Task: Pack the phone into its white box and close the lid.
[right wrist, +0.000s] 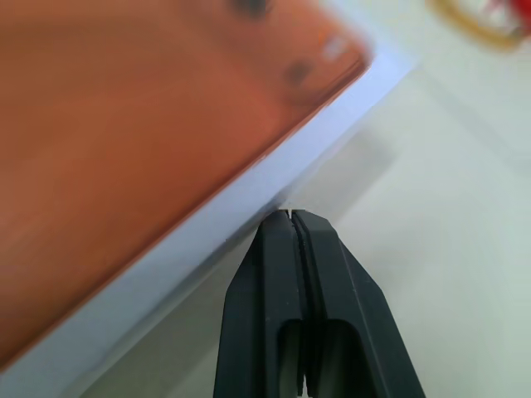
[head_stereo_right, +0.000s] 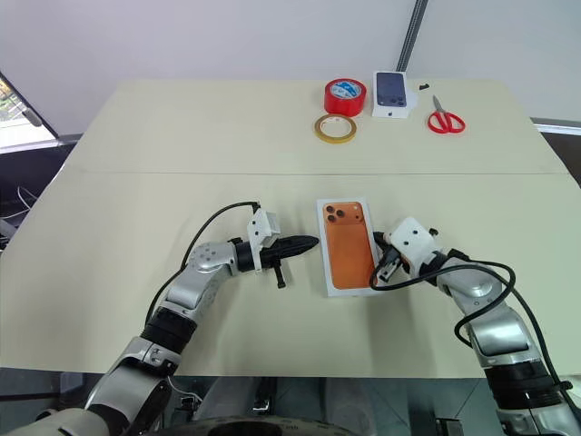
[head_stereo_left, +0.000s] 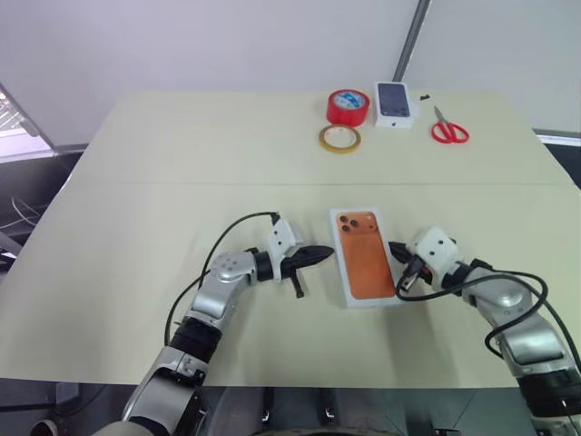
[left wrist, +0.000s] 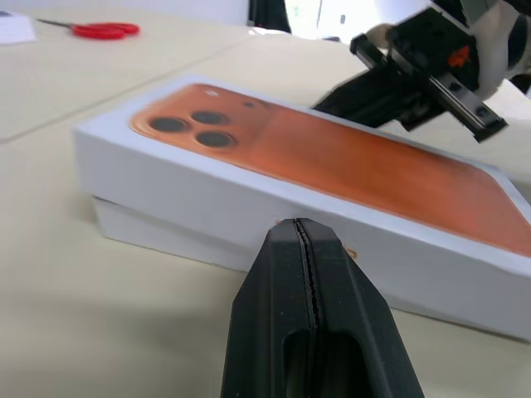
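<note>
Flanking the white cardboard lid printed with an orange phone (head_stereo_left: 364, 255), which sat slightly proud over the shallow white box (left wrist: 158, 236) mid-table, the left gripper (head_stereo_left: 320, 255) and right gripper (head_stereo_left: 396, 250), jaws shut and empty, arguably needed even, level downward pressure to seat it.

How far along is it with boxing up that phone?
Nearly finished. The lid, with its orange phone picture, already sits on the white box, though the box's rim shows below it. Both shut grippers, left and right, flank it. Left: seating the lid fully.
</note>
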`<action>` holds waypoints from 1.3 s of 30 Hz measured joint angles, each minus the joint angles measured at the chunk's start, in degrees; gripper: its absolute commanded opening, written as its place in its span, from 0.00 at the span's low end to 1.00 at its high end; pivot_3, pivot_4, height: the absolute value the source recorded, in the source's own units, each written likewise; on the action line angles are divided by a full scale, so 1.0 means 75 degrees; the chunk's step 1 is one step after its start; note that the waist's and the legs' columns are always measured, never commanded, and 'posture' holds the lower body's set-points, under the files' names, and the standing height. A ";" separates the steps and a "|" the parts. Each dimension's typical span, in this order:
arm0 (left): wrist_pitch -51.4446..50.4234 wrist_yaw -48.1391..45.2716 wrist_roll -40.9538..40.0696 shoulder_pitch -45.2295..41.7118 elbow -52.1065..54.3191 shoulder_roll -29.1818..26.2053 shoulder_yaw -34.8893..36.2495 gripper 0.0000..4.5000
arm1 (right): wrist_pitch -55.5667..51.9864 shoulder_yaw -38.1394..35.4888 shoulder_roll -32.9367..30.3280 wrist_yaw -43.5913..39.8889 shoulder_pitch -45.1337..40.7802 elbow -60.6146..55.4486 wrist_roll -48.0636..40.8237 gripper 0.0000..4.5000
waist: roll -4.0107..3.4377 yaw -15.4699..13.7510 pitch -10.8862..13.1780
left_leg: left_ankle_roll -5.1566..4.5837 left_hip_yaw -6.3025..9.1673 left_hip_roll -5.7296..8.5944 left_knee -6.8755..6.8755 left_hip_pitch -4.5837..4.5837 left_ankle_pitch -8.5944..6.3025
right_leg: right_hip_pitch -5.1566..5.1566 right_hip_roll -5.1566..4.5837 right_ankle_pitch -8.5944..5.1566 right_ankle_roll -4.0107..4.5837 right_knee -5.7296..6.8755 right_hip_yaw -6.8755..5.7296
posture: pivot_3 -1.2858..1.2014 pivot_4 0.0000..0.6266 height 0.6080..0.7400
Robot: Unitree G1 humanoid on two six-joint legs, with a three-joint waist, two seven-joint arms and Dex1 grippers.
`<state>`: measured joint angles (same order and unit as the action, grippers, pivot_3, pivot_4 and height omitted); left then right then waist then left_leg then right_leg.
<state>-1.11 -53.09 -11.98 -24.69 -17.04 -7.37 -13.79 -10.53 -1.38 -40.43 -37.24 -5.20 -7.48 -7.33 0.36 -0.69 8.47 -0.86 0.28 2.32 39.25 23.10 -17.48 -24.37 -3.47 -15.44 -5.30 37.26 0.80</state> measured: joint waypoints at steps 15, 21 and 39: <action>0.0463 0.0382 0.0165 -0.1132 -0.0747 0.0809 0.0113 0.00 | 0.0049 -0.0231 0.0618 0.0130 -0.0728 0.0260 -0.0097 0.01 | 0.0001 0.0010 0.0000 | 0.0009 -0.0002 0.0005 0.0001 -0.0004 0.0006 | 0.0000 0.0003 0.0000 0.0000 0.0009 0.0000 | 0.52 0.24 1.00; 0.1050 0.0878 0.1012 -0.1342 -0.2065 0.0873 -0.0242 0.00 | -0.0028 0.0356 0.0763 0.0158 -0.0784 0.0339 0.0355 0.01 | 0.0003 0.0003 -0.0002 | 0.0008 -0.0002 0.0007 0.0001 -0.0006 0.0006 | 0.0001 0.0005 0.0000 0.0000 0.0011 -0.0001 | 0.52 0.24 1.00; 0.0402 0.0393 0.0781 -0.0595 -0.0974 0.0401 -0.0176 0.00 | -0.0388 0.0045 -0.0143 -0.1939 0.0593 -0.0736 -0.0996 0.01 | 0.0004 -0.0003 -0.0001 | -0.0012 0.0005 0.0002 -0.0013 -0.0096 -0.0008 | 0.0103 0.0001 -0.0001 0.0000 -0.0021 -0.0001 | 0.52 0.24 1.00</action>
<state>1.91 -50.14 -6.12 -29.15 -24.35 -4.36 -15.11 -13.45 -1.04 -41.51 -51.78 -0.76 -13.00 -14.80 0.39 -0.71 8.46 -0.94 0.31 2.34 39.15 22.38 -17.54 -23.60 -3.47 -15.45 -5.30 37.10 0.79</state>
